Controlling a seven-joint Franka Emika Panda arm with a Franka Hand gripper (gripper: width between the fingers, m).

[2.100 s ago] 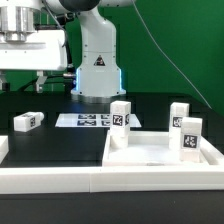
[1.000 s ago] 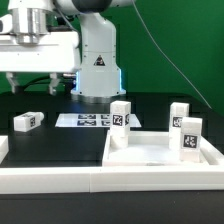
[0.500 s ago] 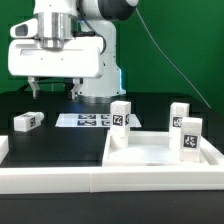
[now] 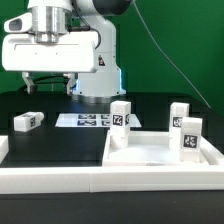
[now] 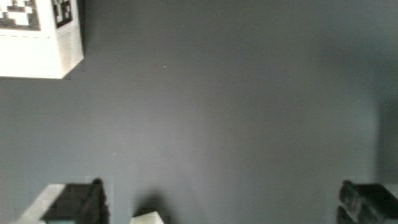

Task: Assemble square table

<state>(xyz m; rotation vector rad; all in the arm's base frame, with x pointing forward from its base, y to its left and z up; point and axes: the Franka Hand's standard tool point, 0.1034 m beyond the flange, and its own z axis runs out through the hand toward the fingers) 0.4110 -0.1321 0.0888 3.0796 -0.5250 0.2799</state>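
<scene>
Since a moment ago the arm has moved a little toward the exterior view's right and stayed at the same height. Now the gripper [image 4: 50,88] hangs over the dark table [image 4: 60,135], above the spot where one loose leg [image 4: 27,121] lies on its side. Its jaws are wide apart and hold nothing.

From the wrist view I can see the two fingers [image 5: 75,200] open over bare table, with that leg [image 5: 39,38] off at the edge of the picture. So the gripper is not lined up over it yet.

Down in front sits the tabletop [image 4: 160,152], a big white tray with a raised rim. Three legs stand up in it: one near the middle [image 4: 121,114], one at the back [image 4: 179,115], and one at the exterior view's right [image 4: 189,134]. I cannot tell if they are screwed in tight or just standing there.

Behind, the marker board [image 4: 85,120] lies flat on the table.

I think most of the job is done. One leg is left to pick up, carry to the tabletop and fix in its last corner.
</scene>
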